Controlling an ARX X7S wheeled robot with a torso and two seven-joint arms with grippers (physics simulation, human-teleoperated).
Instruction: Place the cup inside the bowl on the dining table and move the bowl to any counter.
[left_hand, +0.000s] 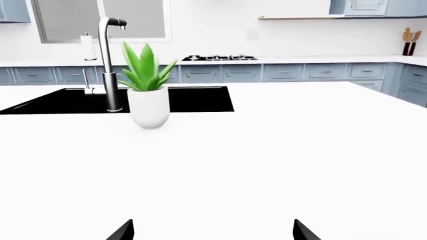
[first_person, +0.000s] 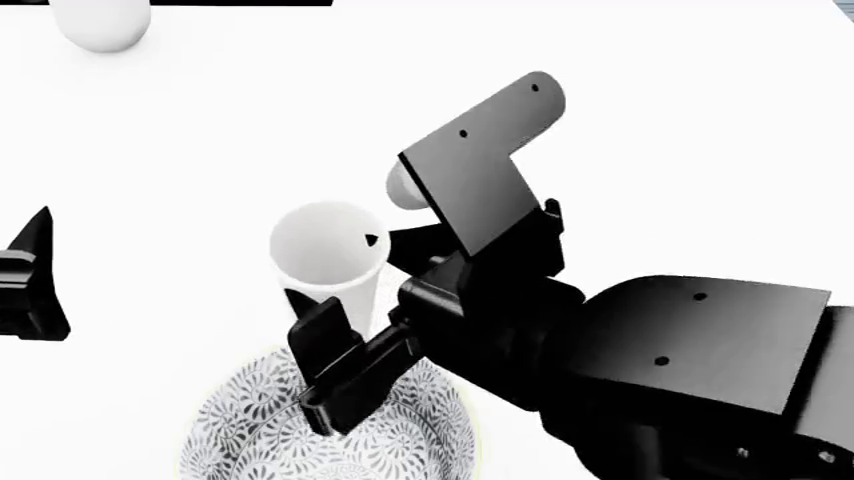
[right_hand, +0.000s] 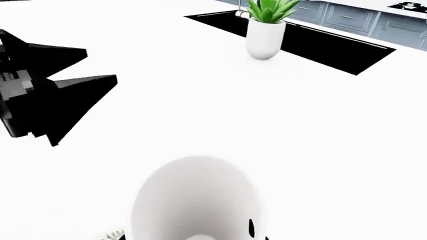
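Potted plant (left_hand: 147, 90) beside sink (left_hand: 193, 98) — well clear (of cup (first_person: 330, 248)).

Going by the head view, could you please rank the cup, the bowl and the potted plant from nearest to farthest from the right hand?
1. The cup: held between the fingers of the right hand, upright, over the far rim of the bowl.
2. The bowl: just below and on the near side of that hand, on the dining table.
3. The potted plant: far back at the view's upper left, beside the sink.
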